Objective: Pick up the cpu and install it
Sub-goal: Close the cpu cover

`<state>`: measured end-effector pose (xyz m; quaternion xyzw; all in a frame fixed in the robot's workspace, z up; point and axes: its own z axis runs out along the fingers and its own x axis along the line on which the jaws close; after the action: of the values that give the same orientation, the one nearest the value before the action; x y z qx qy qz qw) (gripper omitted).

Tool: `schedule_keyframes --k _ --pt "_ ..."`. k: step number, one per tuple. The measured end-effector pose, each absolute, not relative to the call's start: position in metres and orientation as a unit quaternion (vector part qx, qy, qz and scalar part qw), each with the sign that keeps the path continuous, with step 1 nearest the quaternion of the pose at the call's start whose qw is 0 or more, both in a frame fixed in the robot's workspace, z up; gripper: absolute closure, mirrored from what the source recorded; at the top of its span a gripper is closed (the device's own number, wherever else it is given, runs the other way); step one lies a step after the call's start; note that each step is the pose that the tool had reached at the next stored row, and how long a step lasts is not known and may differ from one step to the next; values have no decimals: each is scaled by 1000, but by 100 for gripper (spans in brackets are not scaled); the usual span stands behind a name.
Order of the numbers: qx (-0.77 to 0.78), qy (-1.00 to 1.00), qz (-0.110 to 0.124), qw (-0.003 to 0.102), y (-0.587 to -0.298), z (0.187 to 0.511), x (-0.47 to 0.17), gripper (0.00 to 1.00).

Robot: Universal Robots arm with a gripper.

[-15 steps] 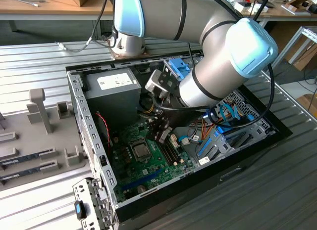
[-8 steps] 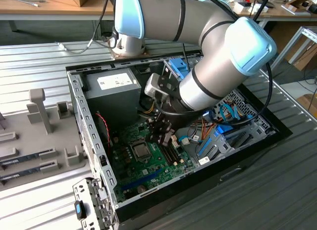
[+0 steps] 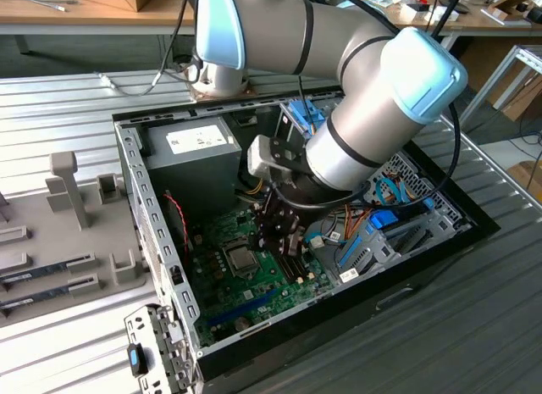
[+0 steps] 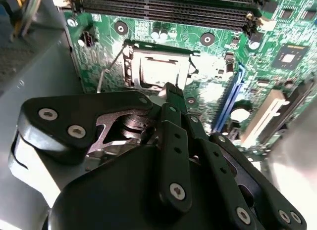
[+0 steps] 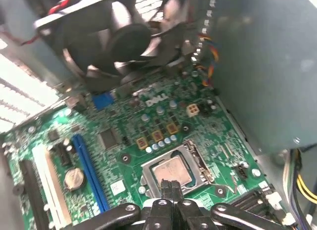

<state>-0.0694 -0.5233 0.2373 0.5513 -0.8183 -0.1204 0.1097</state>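
Observation:
The cpu (image 3: 240,258), a small square chip with a silvery top, lies flat in its socket on the green motherboard (image 3: 262,288) inside the open computer case. In both wrist views the cpu (image 4: 161,70) (image 5: 171,171) sits inside the socket's metal frame. My gripper (image 3: 279,237) hangs low inside the case, just to the exterior view's right of the socket. Its black fingers are pressed together with nothing between them, and their tip (image 4: 168,87) (image 5: 170,186) stands at the socket's edge, slightly above the chip.
A big grey power-supply box (image 3: 190,152) fills the case's back corner. A black fan (image 5: 119,42) and the memory slots (image 4: 168,7) flank the socket. Blue and orange cables (image 3: 381,224) lie at the exterior view's right. A grey fixture (image 3: 59,241) stands outside the case.

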Motion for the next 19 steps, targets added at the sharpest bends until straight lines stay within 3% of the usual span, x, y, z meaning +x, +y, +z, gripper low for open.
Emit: schedule_keyframes --k 8,15,19 --pt "625 -764 -110 120 -523 237 -69 89" --pt "639 -752 -113 118 -523 237 -69 89" --pt "641 -754 -97 100 -523 236 -69 89"
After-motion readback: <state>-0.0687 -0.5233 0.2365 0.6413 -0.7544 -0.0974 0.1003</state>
